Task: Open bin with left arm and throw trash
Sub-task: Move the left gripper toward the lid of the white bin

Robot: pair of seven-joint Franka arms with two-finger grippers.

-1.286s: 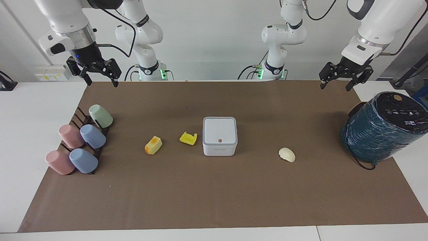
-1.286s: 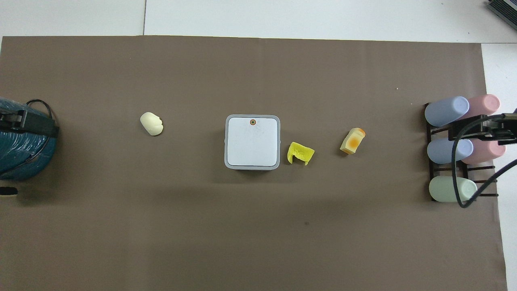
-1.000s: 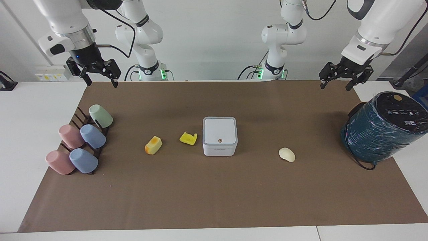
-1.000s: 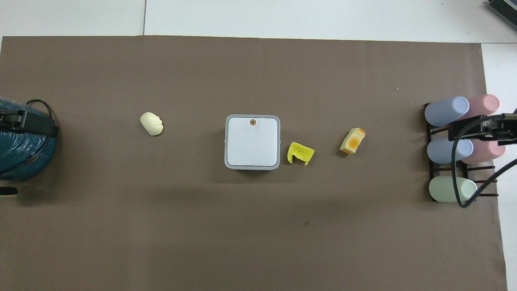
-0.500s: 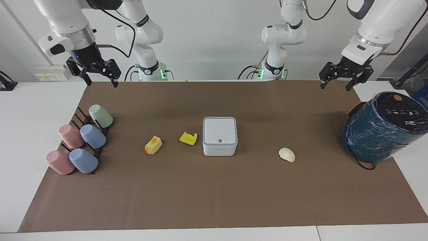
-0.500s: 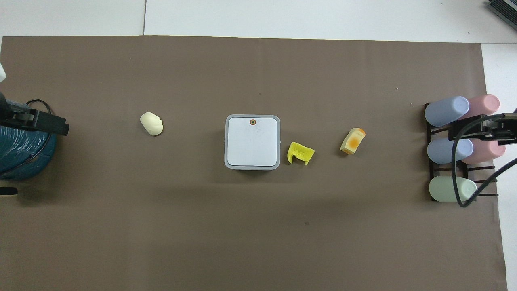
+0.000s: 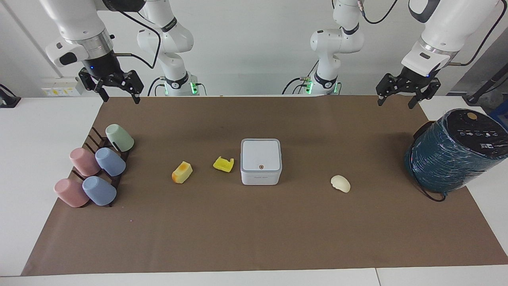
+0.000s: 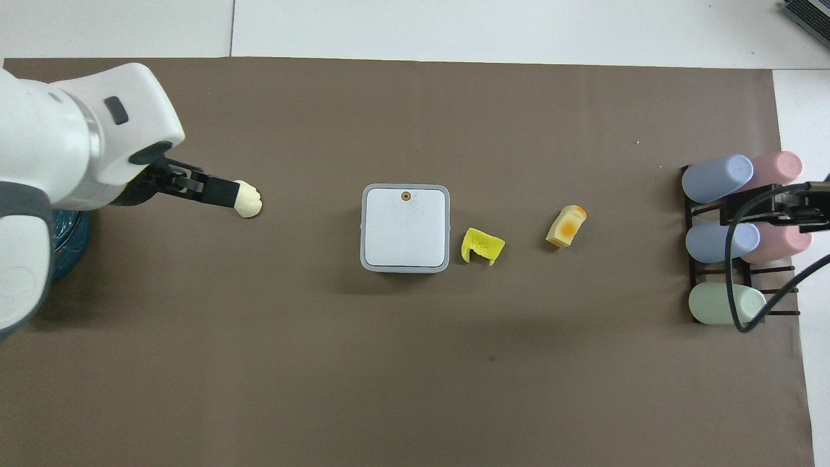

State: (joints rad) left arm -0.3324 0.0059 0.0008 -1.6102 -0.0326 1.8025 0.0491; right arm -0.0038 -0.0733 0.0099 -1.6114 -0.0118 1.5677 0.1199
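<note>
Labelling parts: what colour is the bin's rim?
Grey-blue, around the white bin; overhead view shows it best.

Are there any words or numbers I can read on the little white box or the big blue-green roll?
None can be read.
Small white square bin: a faint line of print on its front wall, too small to read.
Big teal wrapped cylinder: a row of small white signs on its black top, too blurred to read.

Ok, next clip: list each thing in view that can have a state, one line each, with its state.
bin: lid shut, upright on the mat.
yellow-orange block: loose on the mat, untouched.
bright yellow piece: loose on the mat beside the bin.
cream-white lump: loose on the mat, untouched.
left gripper: open, empty, raised.
right gripper: open, empty, raised, waiting.
cups: five, lying tilted on the rack.
</note>
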